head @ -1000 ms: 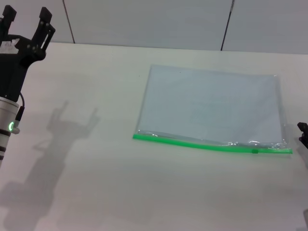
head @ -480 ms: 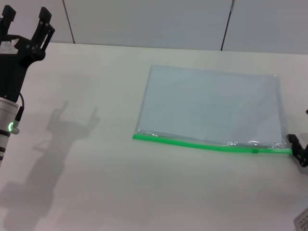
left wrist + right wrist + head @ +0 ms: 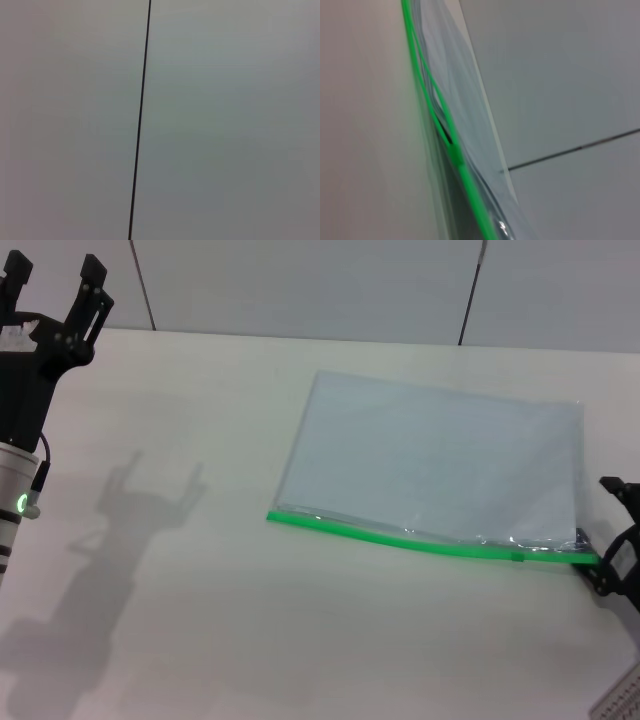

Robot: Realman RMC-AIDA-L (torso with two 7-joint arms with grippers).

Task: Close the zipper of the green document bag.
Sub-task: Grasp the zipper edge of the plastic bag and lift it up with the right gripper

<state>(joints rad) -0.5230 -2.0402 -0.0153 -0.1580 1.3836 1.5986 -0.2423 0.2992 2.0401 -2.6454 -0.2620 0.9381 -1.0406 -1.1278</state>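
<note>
The green document bag (image 3: 440,465) lies flat on the table, right of centre, a translucent pale blue-grey pouch. Its bright green zipper (image 3: 400,537) runs along the near long edge, with the small slider (image 3: 518,557) close to the right end. My right gripper (image 3: 606,532) sits at the bag's near right corner, open, one finger on either side of that corner. In the right wrist view the zipper (image 3: 445,125) runs up the picture, its two green strips parted beyond the slider (image 3: 454,150). My left gripper (image 3: 55,275) is raised at the far left, open and holding nothing.
The pale table (image 3: 200,620) stretches bare to the left of and in front of the bag. A grey panelled wall (image 3: 320,280) rises behind the table's far edge; the left wrist view shows only that wall with one dark seam (image 3: 140,120).
My right gripper has come in from the right edge to the bag's near right corner. The bag has shifted and turned slightly, its zipper's left end sliding left. The left arm has stayed put.
</note>
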